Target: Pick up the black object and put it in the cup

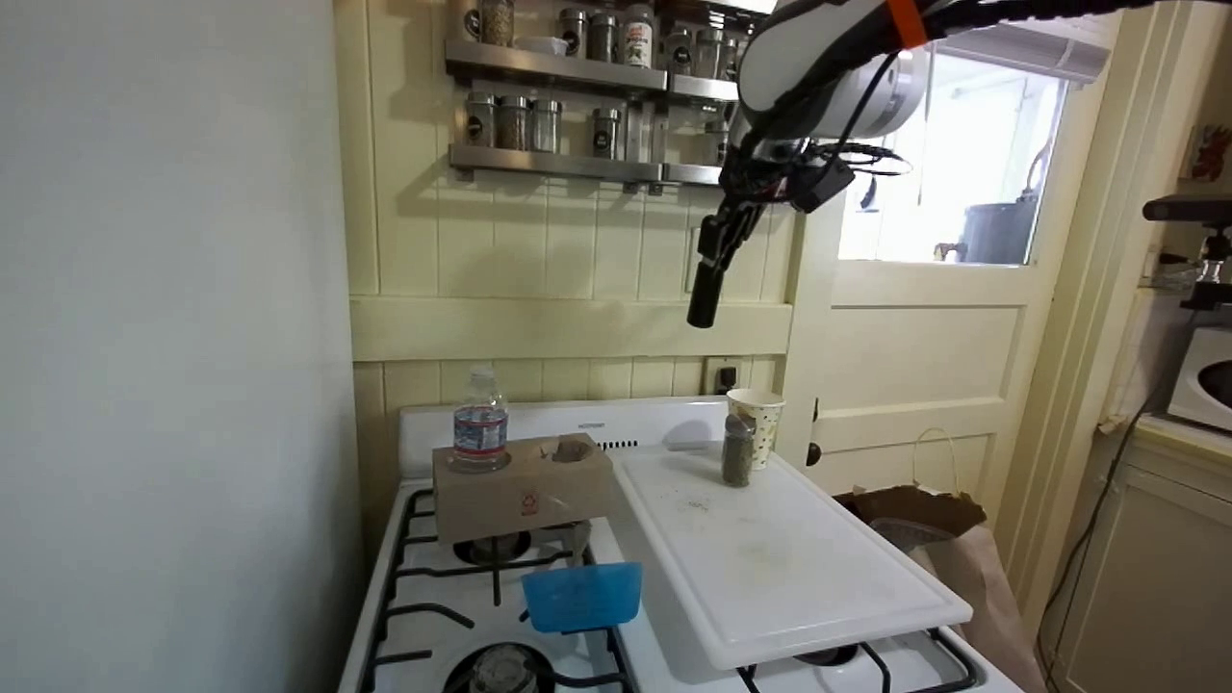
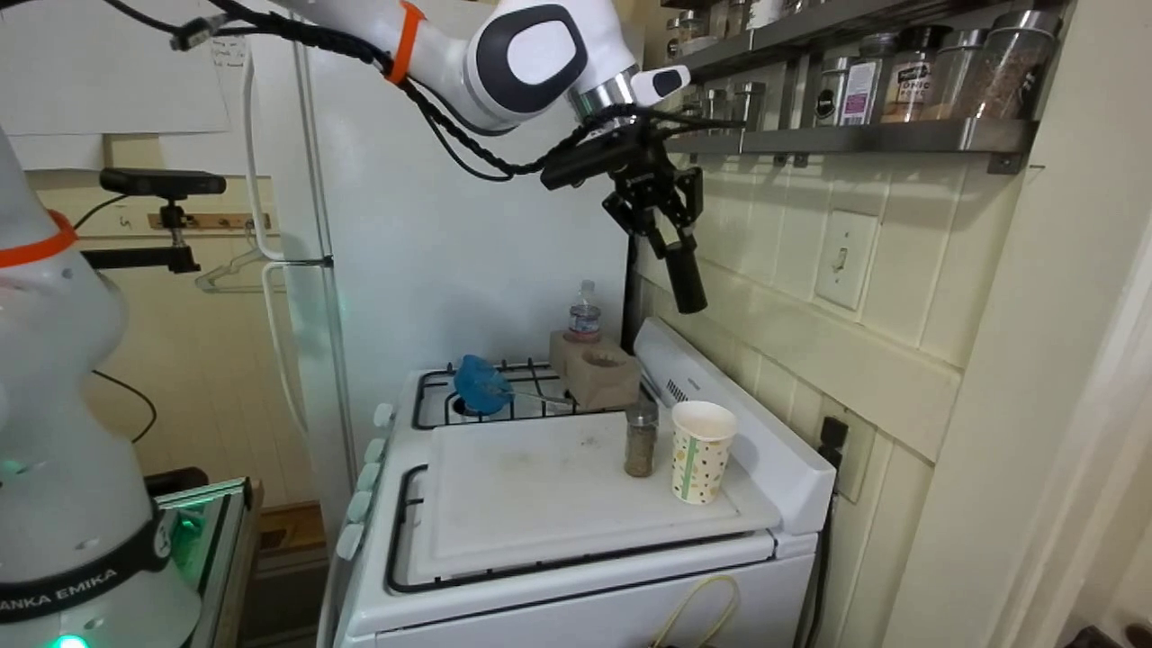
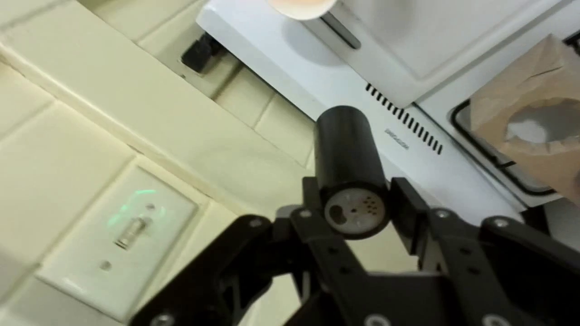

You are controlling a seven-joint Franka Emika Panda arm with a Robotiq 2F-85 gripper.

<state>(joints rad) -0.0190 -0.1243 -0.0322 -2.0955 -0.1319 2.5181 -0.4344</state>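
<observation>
The black object is a smooth black cylinder point(image 3: 346, 151) with a pale, holed end disc facing the wrist camera. My gripper point(image 3: 355, 203) is shut on it near that end. In both exterior views the black cylinder point(image 1: 705, 296) point(image 2: 687, 281) hangs tilted down from the gripper point(image 1: 720, 245) point(image 2: 673, 241), high above the stove's back and close to the wall. The cup is a patterned white paper cup point(image 2: 700, 463), upright on the white board's back corner, below the held cylinder. It also shows in an exterior view point(image 1: 767, 416), and its rim is cut off in the wrist view point(image 3: 304, 8).
A spice jar point(image 1: 737, 457) stands right beside the cup on the white cutting board point(image 1: 770, 568). A cardboard holder point(image 1: 520, 500) with a clear bottle point(image 1: 479, 433) and a blue tool point(image 1: 582, 599) are on the burners. Shelves of jars point(image 1: 558, 72) and a light switch point(image 3: 124, 242) are on the wall.
</observation>
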